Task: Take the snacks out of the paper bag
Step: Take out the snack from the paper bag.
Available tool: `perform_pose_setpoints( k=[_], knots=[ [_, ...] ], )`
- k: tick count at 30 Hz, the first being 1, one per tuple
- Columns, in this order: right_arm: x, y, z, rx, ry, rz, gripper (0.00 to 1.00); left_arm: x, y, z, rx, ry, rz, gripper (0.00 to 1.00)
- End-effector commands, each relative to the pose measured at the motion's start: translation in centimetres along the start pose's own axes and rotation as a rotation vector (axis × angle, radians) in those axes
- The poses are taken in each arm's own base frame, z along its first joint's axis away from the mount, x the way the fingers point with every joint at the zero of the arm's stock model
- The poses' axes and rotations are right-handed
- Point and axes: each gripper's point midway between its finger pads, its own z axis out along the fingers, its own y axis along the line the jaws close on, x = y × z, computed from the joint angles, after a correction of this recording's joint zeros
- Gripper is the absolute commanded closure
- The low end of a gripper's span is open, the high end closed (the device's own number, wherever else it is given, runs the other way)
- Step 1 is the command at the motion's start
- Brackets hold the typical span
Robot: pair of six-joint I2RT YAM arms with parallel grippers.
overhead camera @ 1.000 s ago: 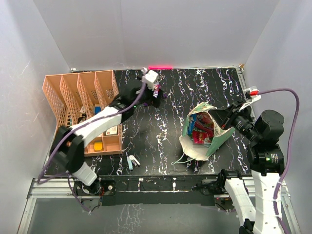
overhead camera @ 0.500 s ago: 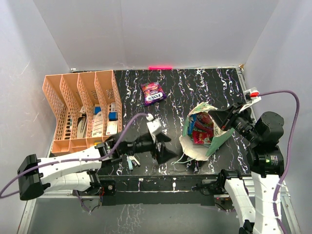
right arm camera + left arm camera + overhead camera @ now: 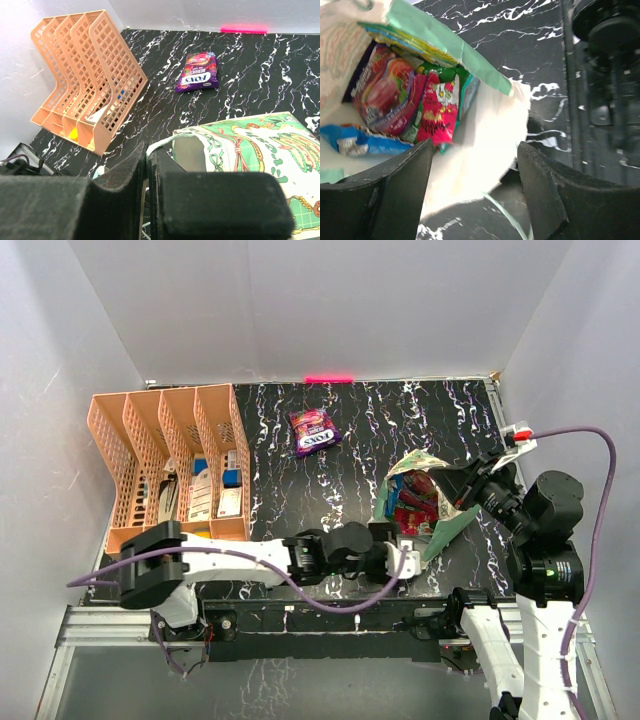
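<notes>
The paper bag (image 3: 440, 525) lies on the black table with its mouth open toward the front left. Inside it lie several snacks: a red packet (image 3: 437, 112), a purple-pink one (image 3: 385, 92), a blue one (image 3: 360, 142) and a green-yellow one (image 3: 410, 40). They show as red packets (image 3: 412, 510) in the top view. One purple packet (image 3: 313, 430) lies alone at the back of the table; it also shows in the right wrist view (image 3: 197, 72). My left gripper (image 3: 400, 543) is open and empty at the bag's mouth (image 3: 475, 150). My right gripper (image 3: 462, 482) is shut on the bag's paper rim, holding the bag (image 3: 260, 145) open.
The orange slotted tray (image 3: 165, 455) stands at the left, also seen in the right wrist view (image 3: 85, 75). A small pale-blue item (image 3: 97, 170) lies in front of it. A pink light strip (image 3: 329, 378) marks the back edge. White walls close in on three sides.
My left arm left the purple packet at the back of the table, swung to the front, then reached right to the bag's mouth. The right arm and bag have not moved.
</notes>
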Motion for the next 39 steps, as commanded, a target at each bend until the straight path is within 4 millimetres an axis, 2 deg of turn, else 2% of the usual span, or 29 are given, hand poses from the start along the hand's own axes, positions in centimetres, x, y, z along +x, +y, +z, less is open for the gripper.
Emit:
perform_pose_setpoints(
  k=[1, 4, 8, 13, 20, 25, 30, 33, 36, 39],
  knots=[
    [-2.2, 1.3, -0.9, -0.017, -0.074, -0.059, 0.93, -2.5, 3.0, 3.1, -0.075, -0.064, 0.237, 0.35],
    [-2.2, 1.4, -0.9, -0.019, -0.074, -0.06, 0.93, -1.4, 3.2, 5.2, -0.068, -0.042, 0.246, 0.36],
    [-2.4, 1.5, -0.9, -0.025, -0.076, -0.064, 0.93, 0.2, 4.2, 6.8, -0.1, 0.003, 0.312, 0.37],
    [-2.4, 1.5, -0.8, -0.026, -0.073, -0.063, 0.93, 1.5, 5.8, 8.0, -0.132, 0.041, 0.333, 0.38],
    [-2.4, 1.5, -0.9, -0.022, -0.077, -0.064, 0.93, 3.7, 7.5, 8.9, -0.164, 0.098, 0.352, 0.49],
    [-2.4, 1.4, -0.8, -0.022, -0.077, -0.064, 0.93, 3.9, 7.3, 9.0, -0.138, 0.088, 0.336, 0.62],
    [-2.4, 1.4, -0.8, -0.023, -0.077, -0.065, 0.93, 4.5, 6.4, 9.6, -0.094, 0.092, 0.32, 0.66],
    [-2.5, 1.4, -0.9, -0.022, -0.079, -0.065, 0.93, 4.7, 6.3, 9.7, -0.086, 0.102, 0.317, 0.76],
    [-2.6, 1.5, -1.0, -0.019, -0.083, -0.067, 0.93, 4.0, 6.9, 9.2, -0.108, 0.096, 0.313, 0.88],
    [-2.6, 1.4, -1.0, -0.015, -0.085, -0.07, 0.93, 2.8, 7.3, 8.0, -0.113, 0.092, 0.294, 0.96]
  ],
)
